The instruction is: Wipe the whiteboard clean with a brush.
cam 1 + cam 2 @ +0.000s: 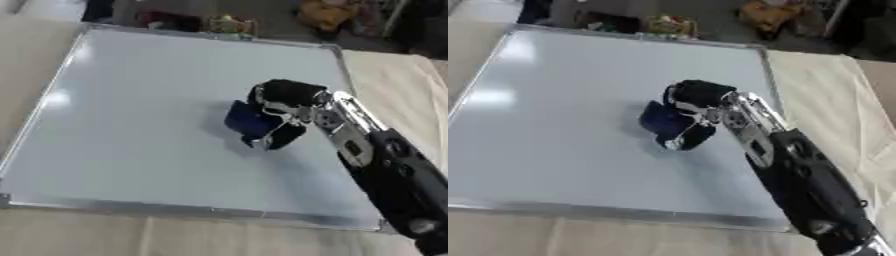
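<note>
Dark blue brush (248, 120), block-shaped, sitting right of centre on the whiteboard (131, 130), pressed flat to its pale surface. Clamped in the right hand (282, 107), fingers curled over the top and down the near side, thumb apparently behind, though blurred. Right arm reaching in from the lower right corner, crossing the board's right frame. Left hand nowhere in either view. No marks visible on the white surface; glare patches along the left edge, so faint ink possibly hidden there.

To wipe well from here: keep the brush face flat, not tipped onto an edge. Sweep in long straight overlapping passes, likely leftward across the open middle, then back. Hold the wrist level so the fingers never drag on the surface ahead of the brush. Stop short of the metal frame (184, 210) to avoid catching it. Watch for the board sliding on the beige cloth (394, 85) beneath, nothing steadying it. Check the far corners and the left glare zone last.
</note>
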Available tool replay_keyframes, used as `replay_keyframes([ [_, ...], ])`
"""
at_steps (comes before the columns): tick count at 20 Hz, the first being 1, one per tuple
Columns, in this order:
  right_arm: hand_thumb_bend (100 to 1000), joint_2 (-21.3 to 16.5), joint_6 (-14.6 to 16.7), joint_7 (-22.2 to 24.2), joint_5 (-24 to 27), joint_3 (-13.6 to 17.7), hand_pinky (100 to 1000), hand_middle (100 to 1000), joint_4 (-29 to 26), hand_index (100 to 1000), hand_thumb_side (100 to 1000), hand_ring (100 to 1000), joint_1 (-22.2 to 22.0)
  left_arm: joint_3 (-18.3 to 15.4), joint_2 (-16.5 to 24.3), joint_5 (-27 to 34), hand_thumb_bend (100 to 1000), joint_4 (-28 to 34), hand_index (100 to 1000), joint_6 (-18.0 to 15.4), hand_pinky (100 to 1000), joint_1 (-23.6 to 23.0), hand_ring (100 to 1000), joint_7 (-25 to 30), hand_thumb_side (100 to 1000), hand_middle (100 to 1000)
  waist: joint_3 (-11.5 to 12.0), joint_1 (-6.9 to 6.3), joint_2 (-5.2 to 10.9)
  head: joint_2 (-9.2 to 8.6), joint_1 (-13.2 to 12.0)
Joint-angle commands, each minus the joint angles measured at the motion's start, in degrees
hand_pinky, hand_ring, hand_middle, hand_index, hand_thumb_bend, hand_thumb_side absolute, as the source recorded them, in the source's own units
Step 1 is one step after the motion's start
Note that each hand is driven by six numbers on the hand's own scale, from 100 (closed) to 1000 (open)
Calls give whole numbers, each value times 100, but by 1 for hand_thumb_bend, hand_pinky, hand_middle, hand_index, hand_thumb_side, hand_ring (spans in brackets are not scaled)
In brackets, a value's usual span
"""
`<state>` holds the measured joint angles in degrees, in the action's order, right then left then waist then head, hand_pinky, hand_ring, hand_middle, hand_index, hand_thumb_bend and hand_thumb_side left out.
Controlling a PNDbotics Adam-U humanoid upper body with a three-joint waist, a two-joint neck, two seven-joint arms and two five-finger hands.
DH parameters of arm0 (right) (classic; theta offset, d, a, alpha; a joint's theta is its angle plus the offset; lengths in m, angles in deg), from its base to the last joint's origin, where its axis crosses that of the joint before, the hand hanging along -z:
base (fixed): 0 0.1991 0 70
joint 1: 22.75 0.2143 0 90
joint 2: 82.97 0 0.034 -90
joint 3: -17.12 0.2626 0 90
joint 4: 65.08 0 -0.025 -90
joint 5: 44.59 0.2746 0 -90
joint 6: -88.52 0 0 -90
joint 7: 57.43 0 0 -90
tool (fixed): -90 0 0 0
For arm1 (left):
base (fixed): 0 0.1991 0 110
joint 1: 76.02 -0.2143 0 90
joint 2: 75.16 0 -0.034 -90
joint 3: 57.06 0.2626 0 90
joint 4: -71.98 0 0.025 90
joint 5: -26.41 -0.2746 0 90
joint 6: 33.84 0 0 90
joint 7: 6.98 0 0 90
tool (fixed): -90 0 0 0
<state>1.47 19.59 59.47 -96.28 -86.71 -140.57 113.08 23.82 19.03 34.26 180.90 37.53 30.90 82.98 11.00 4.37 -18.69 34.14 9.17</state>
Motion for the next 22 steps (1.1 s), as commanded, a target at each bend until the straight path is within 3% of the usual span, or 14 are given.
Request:
replay_keyframes([
  [1,212,-272,-45,-111,-52,169,643,266,79,100,420,739,68,-74,115,28,333,90,393,5,682,23,589,10,861,544,4,-33,109,-53,-21],
  [10,217,-536,-343,-295,22,573,644,250,463,100,426,733,118,-77,103,26,330,83,392,-5,683,15,589,13,863,544,12,-56,93,-66,-20],
  [22,204,-685,-594,-543,-148,852,642,245,1001,100,428,734,270,-77,88,26,326,71,392,-22,686,12,588,23,864,544,39,-82,74,-85,5],
])
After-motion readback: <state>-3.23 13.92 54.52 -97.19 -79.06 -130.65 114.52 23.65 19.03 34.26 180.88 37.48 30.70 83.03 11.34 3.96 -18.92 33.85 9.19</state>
